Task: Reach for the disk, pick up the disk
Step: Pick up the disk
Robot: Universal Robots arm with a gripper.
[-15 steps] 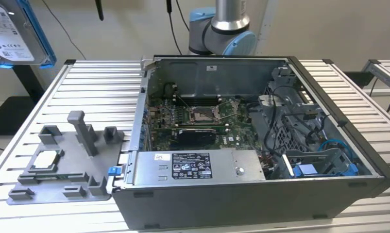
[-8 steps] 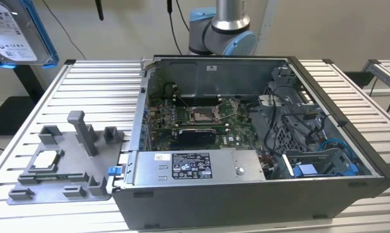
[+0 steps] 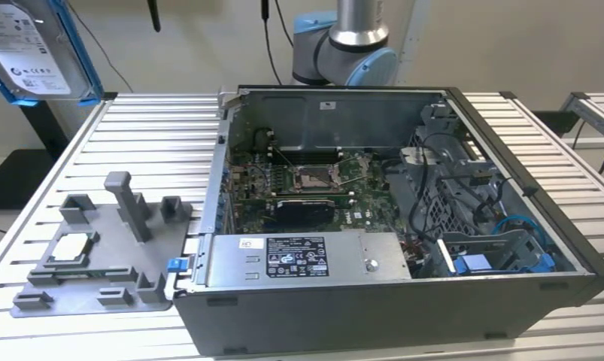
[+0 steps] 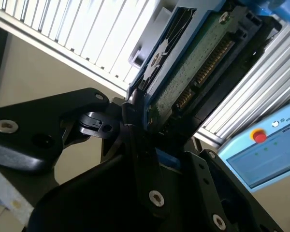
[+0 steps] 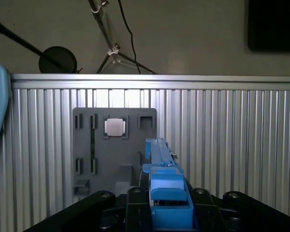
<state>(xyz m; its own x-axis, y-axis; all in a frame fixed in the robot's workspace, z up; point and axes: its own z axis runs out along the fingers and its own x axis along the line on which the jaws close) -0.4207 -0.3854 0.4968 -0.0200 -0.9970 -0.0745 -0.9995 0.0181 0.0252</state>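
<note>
The disk (image 3: 36,56), a silver-grey drive with a white label in a blue bracket, hangs high above the slatted table's far corner at the exterior view's left. In the second wrist view its green circuit-board side (image 4: 193,72) faces the camera, and my gripper (image 4: 150,121) is shut on its near end. In the first wrist view the disk (image 5: 166,183) appears edge-on, clamped between the black fingers (image 5: 135,198) of my gripper (image 5: 166,200), well above the grey fixture.
A grey fixture (image 3: 91,256) with upright pegs lies on the table and holds a small square silver chip (image 3: 71,244), also seen from above (image 5: 115,127). An open computer case (image 3: 512,150) takes up the middle. The arm's base (image 3: 342,45) stands behind it. A pendant (image 4: 261,150) lies nearby.
</note>
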